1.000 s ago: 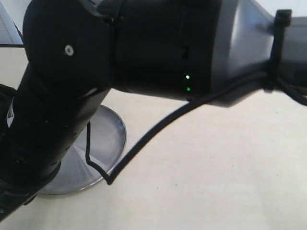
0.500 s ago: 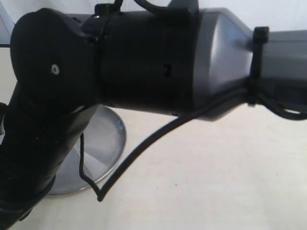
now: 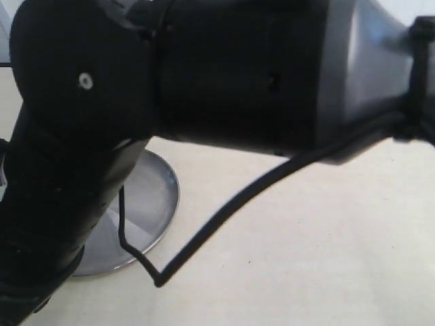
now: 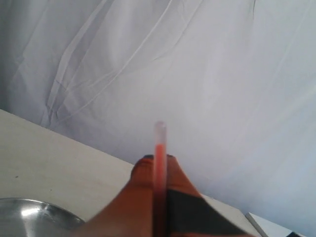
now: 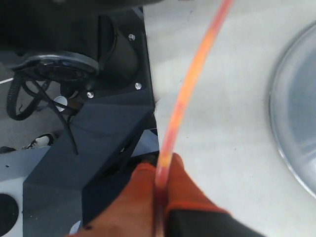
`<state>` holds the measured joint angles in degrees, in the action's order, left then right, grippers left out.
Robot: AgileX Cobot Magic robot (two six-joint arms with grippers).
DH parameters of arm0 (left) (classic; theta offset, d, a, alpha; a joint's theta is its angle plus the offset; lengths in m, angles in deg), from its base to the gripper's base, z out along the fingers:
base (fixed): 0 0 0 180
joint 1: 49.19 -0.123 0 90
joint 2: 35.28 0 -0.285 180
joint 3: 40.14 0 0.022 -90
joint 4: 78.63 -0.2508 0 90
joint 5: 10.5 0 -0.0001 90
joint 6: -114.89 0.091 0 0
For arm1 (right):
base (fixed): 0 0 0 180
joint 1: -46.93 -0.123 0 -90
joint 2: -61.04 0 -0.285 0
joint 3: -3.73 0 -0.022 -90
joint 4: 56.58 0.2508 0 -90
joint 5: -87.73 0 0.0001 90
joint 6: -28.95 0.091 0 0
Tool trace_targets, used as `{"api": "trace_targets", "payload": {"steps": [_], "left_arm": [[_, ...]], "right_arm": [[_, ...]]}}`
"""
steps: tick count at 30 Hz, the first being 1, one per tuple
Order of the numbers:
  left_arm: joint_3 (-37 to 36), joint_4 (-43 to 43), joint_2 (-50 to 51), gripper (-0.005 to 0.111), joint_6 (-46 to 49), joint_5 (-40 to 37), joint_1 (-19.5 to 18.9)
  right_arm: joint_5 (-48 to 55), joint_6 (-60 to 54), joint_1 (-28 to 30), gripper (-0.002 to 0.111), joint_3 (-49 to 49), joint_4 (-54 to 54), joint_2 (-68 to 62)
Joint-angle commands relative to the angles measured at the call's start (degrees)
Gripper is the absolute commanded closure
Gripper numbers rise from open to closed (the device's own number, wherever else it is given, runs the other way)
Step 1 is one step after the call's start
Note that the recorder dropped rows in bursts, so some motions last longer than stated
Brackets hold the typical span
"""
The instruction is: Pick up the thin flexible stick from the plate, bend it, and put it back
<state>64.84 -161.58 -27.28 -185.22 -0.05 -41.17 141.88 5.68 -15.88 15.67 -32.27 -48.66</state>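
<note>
- The left hand (image 4: 157,167) is closed on the thin flexible stick (image 4: 159,145); its orange fingertips (image 4: 142,170) press on either side of the rod; the stick's pale, clear end pokes out past the tips against a creased white cloth (image 4: 207,64)
- The right hand (image 5: 159,170) is likewise clamped on the stick (image 5: 190,84); from the orange fingers (image 5: 140,187) the red-orange rod runs away in a gentle curve and leaves the right wrist view at its edge
- The stick is off the plate (image 5: 296,118), gripped by both hands above the pale surface (image 5: 217,148); the plate lies on the surface just beside the rod's line, shiny and grey
- In the left wrist view a part of the plate's rim (image 4: 34,210) shows below the hand
- In the exterior view a large black arm (image 3: 204,75) fills most of the picture and hides both hands and the stick; a black cable (image 3: 224,210) loops beneath it over the surface (image 3: 326,258); the plate (image 3: 160,193) is partly hidden behind the arm
- A black frame (image 5: 98,123) stands at the surface's edge in the right wrist view
</note>
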Motion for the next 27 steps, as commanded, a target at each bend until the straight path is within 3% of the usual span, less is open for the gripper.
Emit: {"api": "trace_targets", "payload": {"steps": [1,8,18,27], "left_arm": [[-0.1,-3.4,-0.2,0.106,0.8,-2.7,0.1],[-0.1,-3.0,-0.2,0.106,0.7,-2.7,0.1],[1.1,15.0,-0.2,0.106,0.7,-4.1,0.1],[4.1,16.9,-0.2,0.106,0.7,-3.0,0.1]], "right_arm": [[1.6,-0.7,-0.2,0.108,0.1,0.0,3.6],[1.3,-0.7,-0.2,0.108,0.1,-0.4,3.7],[1.2,-0.7,-0.2,0.108,0.1,-1.1,0.4],[-10.1,-0.7,-0.2,0.108,0.1,-1.1,-7.4]]}}
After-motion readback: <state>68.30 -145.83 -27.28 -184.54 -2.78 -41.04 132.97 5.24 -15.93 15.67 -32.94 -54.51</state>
